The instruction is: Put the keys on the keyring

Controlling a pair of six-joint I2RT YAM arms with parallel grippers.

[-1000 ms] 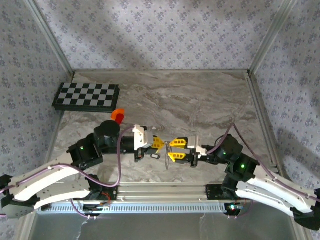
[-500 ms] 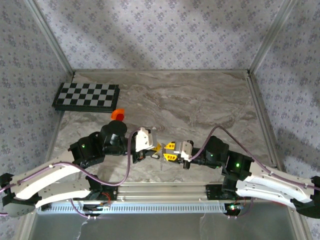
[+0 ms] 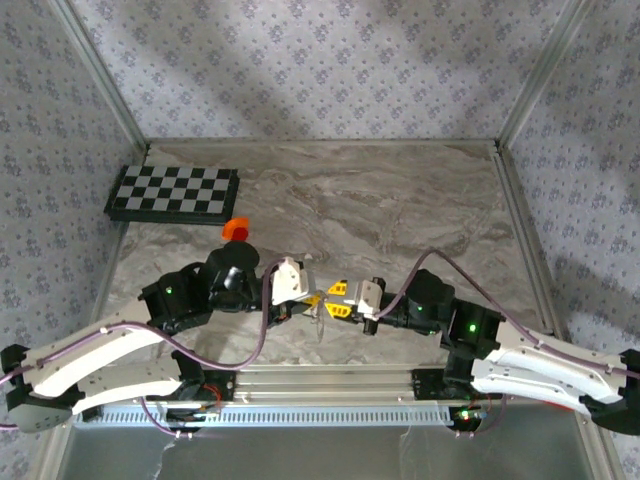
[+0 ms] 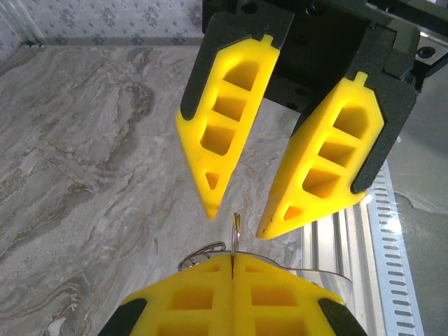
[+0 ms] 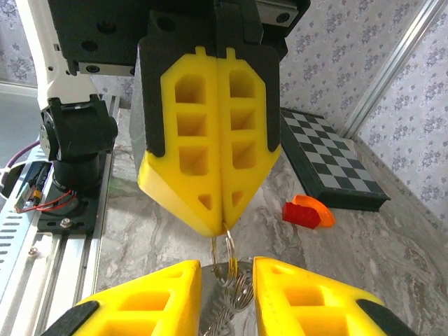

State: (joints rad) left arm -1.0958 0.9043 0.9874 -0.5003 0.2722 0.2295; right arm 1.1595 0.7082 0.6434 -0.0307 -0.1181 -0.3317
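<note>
i count two hands, meeting tip to tip well above the tabletop (image 3: 400, 200) by its near edge. my left hand (image 5: 225, 227) has its two yellow fingers pressed together, pinching the one keyring (image 5: 228, 246), whose thin silvery loop sticks out just past the tips. my right hand (image 5: 227, 280) faces it with its two fingers spread, one on either side of that loop, not touching it as far as i can tell. more fine silvery metal lies between the right fingers, too small to sort out. one orange-red block (image 3: 236, 229) sits just behind the left hand's wrist, and one checkerboard (image 3: 172, 193) lies further beyond it, to its left
</note>
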